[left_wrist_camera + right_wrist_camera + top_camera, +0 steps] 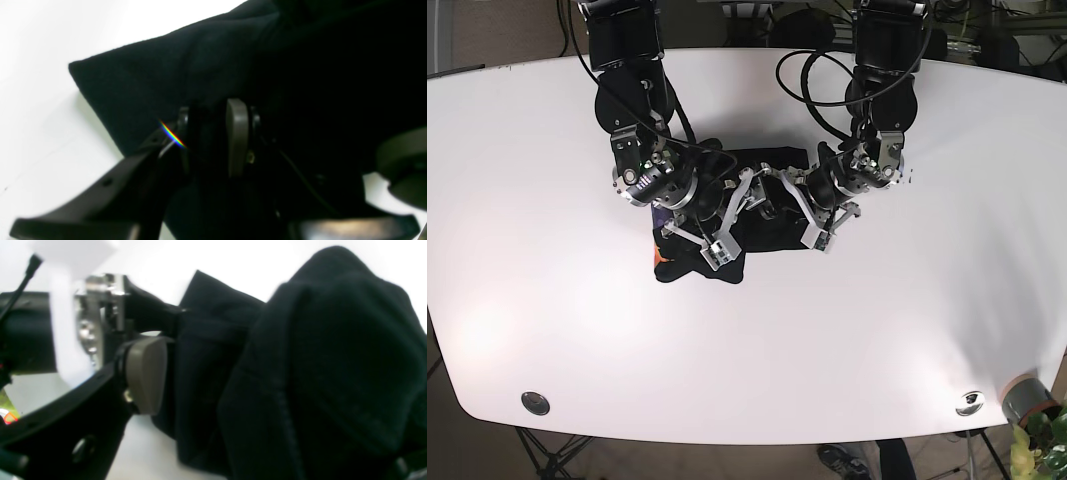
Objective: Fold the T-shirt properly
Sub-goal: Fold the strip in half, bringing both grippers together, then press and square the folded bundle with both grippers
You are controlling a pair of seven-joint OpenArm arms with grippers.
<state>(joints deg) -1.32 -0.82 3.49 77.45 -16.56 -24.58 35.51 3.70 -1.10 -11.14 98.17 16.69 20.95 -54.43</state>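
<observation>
- The black T-shirt (727, 225) lies bunched on the white tabletop (947, 200), nearer the far edge than the near one and roughly midway between the side edges.
- Both arms reach in over it from the far edge, meeting above the cloth, which I take as a two-handed fold in progress.
- The left gripper (213, 133) looks clamped on the T-shirt: dark fabric fills the narrow space between its grey pad (237, 140) and the opposite finger, probably to carry an edge across.
- The right gripper (166, 373) has its grey pad (146, 373) pressed against a hanging fold of the shirt; its other finger is out of sight behind the cloth, so I cannot tell whether it is pinching.
- A patch of orange print (661, 250) shows at the shirt's corner toward the near edge.
- Sleeves, collar and hem are impossible to sort out; the wrist views are blurred and dark, and the arms cover the shirt's middle from above.
</observation>
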